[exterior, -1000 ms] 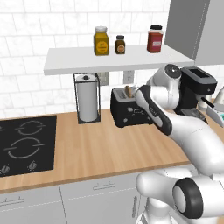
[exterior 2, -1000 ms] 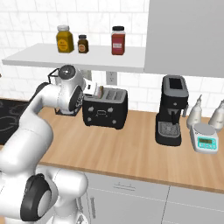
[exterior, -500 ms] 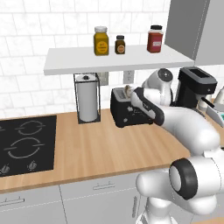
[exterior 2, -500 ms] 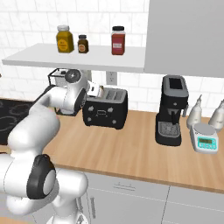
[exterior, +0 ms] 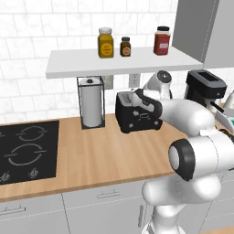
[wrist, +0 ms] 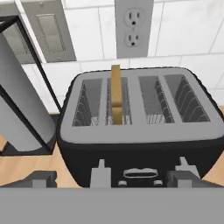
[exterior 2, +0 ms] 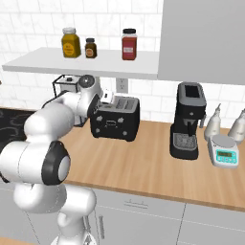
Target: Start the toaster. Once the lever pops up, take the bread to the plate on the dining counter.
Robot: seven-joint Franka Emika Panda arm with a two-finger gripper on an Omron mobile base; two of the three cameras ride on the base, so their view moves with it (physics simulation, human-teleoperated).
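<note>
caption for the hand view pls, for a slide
Bread slice standing in the black toaster, paper towel roll to one side.

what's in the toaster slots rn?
One bread slice stands on edge in a left slot of the toaster, its top poking above the rim. The other slots show bare wire guides. The slice's lower part is hidden inside the slot.

Black toaster (wrist: 140, 144), bread (wrist: 116, 94) upright in slot, fingers (wrist: 99, 175) spread, paper roll (wrist: 19, 109) beside
</note>
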